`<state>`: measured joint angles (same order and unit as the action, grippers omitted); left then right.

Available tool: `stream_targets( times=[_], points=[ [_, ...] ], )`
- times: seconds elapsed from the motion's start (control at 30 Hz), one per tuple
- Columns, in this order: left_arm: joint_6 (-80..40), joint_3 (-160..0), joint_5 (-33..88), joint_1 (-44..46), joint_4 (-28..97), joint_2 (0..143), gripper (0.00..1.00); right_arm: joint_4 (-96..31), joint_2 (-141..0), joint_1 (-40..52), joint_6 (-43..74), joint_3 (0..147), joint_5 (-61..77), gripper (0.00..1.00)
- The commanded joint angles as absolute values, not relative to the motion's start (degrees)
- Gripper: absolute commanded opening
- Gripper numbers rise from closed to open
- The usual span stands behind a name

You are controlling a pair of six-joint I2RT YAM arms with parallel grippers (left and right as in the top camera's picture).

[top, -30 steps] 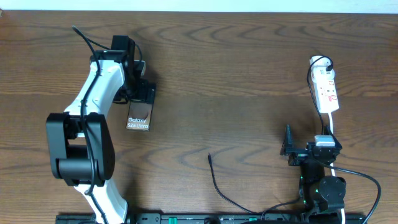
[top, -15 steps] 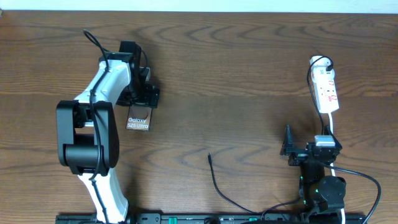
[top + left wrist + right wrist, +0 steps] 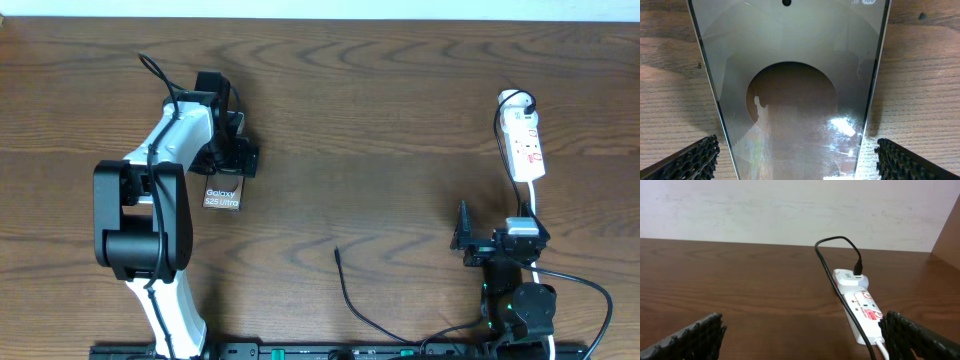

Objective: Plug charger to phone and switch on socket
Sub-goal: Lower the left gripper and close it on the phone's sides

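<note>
Overhead, the left gripper [image 3: 232, 158] has swung in so the phone [image 3: 222, 196] sits between its wide, empty jaws, ready for steadying; the right gripper [image 3: 802, 332] gapes empty too.

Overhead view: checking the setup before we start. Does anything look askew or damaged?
Nothing stands out. The phone lies flat, the socket sits intact at the right, and the charger trails loose across the table, unplugged from the phone.
</note>
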<state>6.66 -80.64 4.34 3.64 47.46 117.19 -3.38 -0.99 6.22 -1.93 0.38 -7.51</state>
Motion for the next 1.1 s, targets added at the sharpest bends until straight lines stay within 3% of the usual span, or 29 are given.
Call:
stream_targets(
  times=[0.0,1.07],
  points=[
    [6.4,-80.2,4.4,3.6,47.4,117.5,0.99,-3.6,-0.7,6.0,-2.2,0.3,-7.9,0.99],
    [6.4,-76.8,4.4,3.6,46.5,117.6,0.99,-3.6,-0.7,6.0,-2.2,0.3,-7.9,0.99]
  ],
)
